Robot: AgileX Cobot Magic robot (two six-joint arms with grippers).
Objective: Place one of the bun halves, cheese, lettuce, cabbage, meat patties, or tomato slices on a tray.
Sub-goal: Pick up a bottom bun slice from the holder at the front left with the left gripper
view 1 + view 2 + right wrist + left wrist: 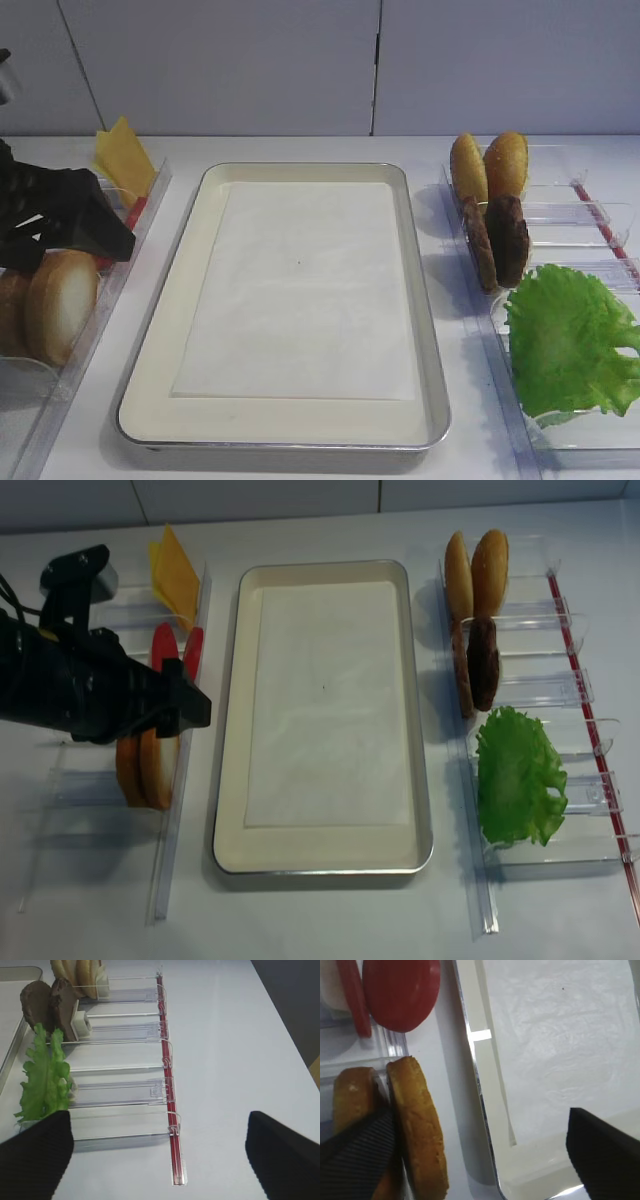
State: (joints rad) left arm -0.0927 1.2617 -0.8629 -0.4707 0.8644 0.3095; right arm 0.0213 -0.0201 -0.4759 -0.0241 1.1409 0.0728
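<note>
Tray (420, 300) sits mid-surface, liner bare, nothing placed yet. My left hand (150, 715) hangs at the left bin (120, 275), spread wide, one finger (355, 1147) hovering above the two upright bun halves (62, 300), the other finger (605, 1152) over the tray's left rim. Risk: lowering and closing from here I pinch the tray edge too, or drag both halves and tip the tomato slice (402, 990) beside them. Right hand (160, 1155) is apart, idle near the lettuce (45, 1077).
</note>
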